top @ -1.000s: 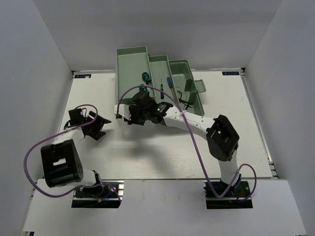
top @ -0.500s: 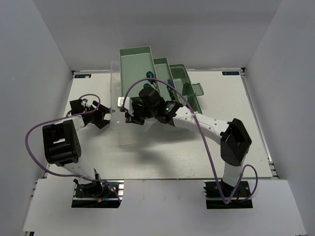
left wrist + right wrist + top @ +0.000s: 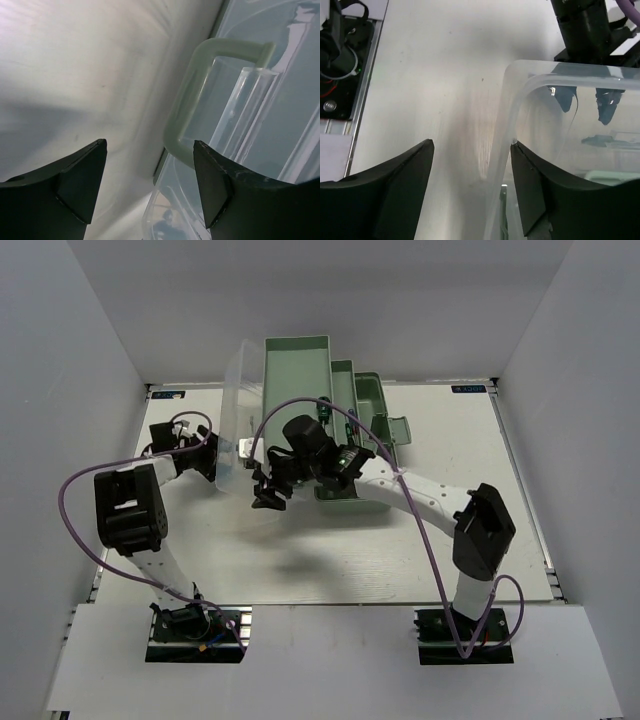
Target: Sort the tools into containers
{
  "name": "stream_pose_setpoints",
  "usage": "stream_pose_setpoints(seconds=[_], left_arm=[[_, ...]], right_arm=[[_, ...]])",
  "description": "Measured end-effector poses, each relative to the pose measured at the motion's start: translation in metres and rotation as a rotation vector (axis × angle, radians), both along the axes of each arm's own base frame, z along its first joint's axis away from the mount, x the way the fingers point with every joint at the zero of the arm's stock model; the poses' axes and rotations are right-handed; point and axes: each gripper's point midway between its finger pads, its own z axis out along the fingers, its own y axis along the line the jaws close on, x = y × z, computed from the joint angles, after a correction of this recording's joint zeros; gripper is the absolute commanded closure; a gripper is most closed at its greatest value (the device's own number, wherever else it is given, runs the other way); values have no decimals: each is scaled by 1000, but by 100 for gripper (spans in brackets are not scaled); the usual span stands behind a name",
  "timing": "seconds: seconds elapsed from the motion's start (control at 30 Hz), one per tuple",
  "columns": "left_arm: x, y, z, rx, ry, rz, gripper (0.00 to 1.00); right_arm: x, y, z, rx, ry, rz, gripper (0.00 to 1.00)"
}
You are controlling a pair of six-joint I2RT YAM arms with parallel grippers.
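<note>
The pale green toolbox [image 3: 298,375] stands at the back of the table with its fold-out trays [image 3: 367,400] drawn close together. Its clear lid [image 3: 238,405] is tilted up on the left side. Some tools can be seen in the trays beyond my right arm. My left gripper [image 3: 212,462] is open beside the lid; in the left wrist view [image 3: 150,144] the lid's pale green handle [image 3: 187,102] lies just past the right finger. My right gripper [image 3: 266,494] is open in front of the box, with the clear lid's edge [image 3: 506,125] next to its right finger [image 3: 530,185].
White walls close in the table on the left, back and right. Purple cables [image 3: 70,500] loop from both arms. The arm bases [image 3: 195,625] sit on the near edge. Bare white tabletop [image 3: 330,550] lies in front of the toolbox.
The trays have folded together and the box has shifted right. The lid has swung up. My right gripper has opened. My left gripper has moved up to the lid.
</note>
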Motion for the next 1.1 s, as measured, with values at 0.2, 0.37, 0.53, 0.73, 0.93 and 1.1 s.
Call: stream_pose_setpoints(seconds=[0.2, 0.37, 0.53, 0.73, 0.93, 1.1], left_arm=[[0, -15, 7, -14, -18, -47, 20], [4, -15, 13, -10, -19, -48, 20], [27, -15, 48, 18, -91, -62, 20], [59, -38, 116, 54, -270, -126, 20], [66, -94, 169, 39, -392, -223, 20], [59, -161, 201, -6, -476, -363, 20]], right_arm=[[-8, -16, 32, 42, -30, 39, 36], [-31, -34, 125, 250, -159, 102, 82], [-3, -62, 214, 425, -411, -126, 100], [146, -164, 205, 286, -527, -790, 100], [227, -330, 105, -43, -374, -1307, 97], [228, -407, 46, -166, -204, -1510, 85]])
